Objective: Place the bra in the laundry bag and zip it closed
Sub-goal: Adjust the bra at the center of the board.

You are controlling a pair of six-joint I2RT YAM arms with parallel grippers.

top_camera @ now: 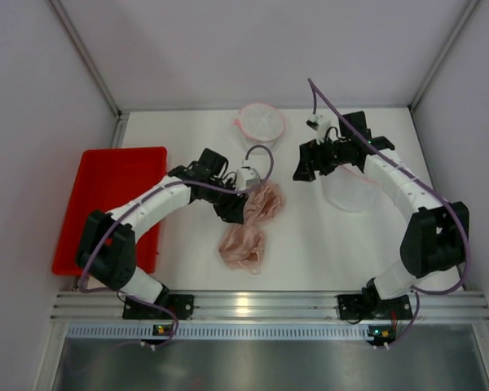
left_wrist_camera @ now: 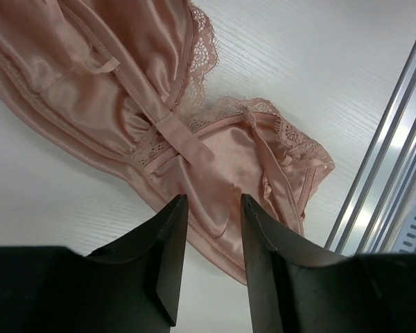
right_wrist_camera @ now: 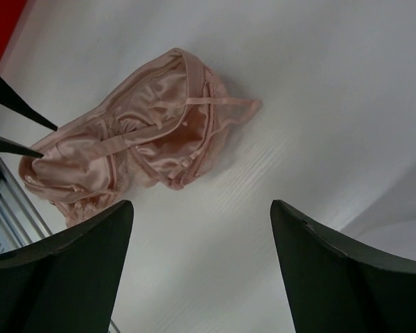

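Observation:
The pink satin bra [top_camera: 248, 224] lies crumpled on the white table, mid-front. My left gripper [top_camera: 244, 204] hovers at the left side of its narrow middle. In the left wrist view the gripper [left_wrist_camera: 212, 198] is open by a narrow gap, with the bra [left_wrist_camera: 194, 152] lying flat just beyond the fingertips and nothing pinched. The white mesh laundry bag [top_camera: 261, 122] with a pink rim sits at the back centre. My right gripper [top_camera: 301, 171] hangs between the bag and the bra; in its wrist view it [right_wrist_camera: 201, 205] is wide open over bare table, with the bra [right_wrist_camera: 145, 139] further off.
A red tray [top_camera: 106, 204] rests at the left of the table. A pale translucent round object [top_camera: 350, 194] lies under the right forearm. Walls enclose the back and both sides, and an aluminium rail [top_camera: 261, 305] runs along the front edge.

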